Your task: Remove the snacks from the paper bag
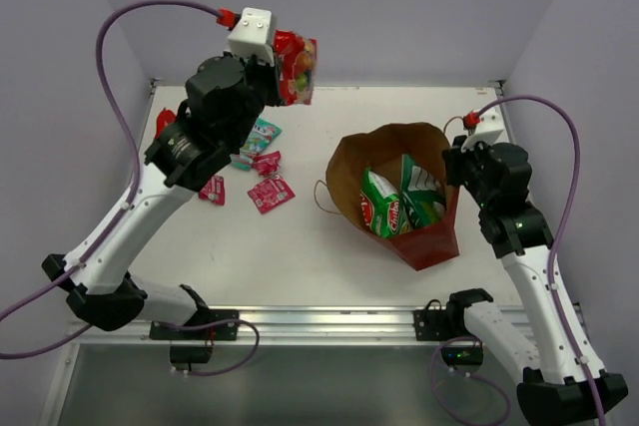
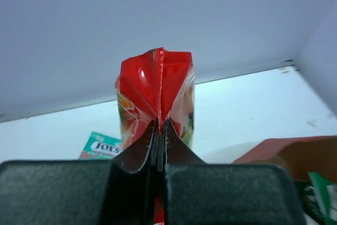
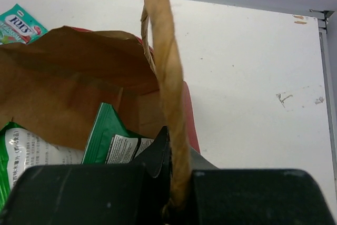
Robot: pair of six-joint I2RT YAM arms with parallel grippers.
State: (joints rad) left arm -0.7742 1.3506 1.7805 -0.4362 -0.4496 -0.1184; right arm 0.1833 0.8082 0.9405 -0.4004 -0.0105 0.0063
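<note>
My left gripper (image 1: 284,65) is raised above the table's back left and is shut on the edge of a red snack bag (image 1: 298,67), which hangs from it; the wrist view shows the seam of the red bag (image 2: 156,80) pinched at the left gripper (image 2: 159,125). The paper bag (image 1: 435,246) stands open at the right with two green chip bags (image 1: 383,205) inside. My right gripper (image 1: 457,163) is shut on the bag's twisted handle (image 3: 166,67). A teal pouch (image 1: 262,134) and three pink-red sachets (image 1: 271,193) lie on the table to the left.
Lilac walls close in the white table (image 1: 319,246) at the back and on both sides. A metal rail (image 1: 329,321) runs along the near edge between the arm bases. The bag's other handle (image 1: 321,197) sticks out to its left.
</note>
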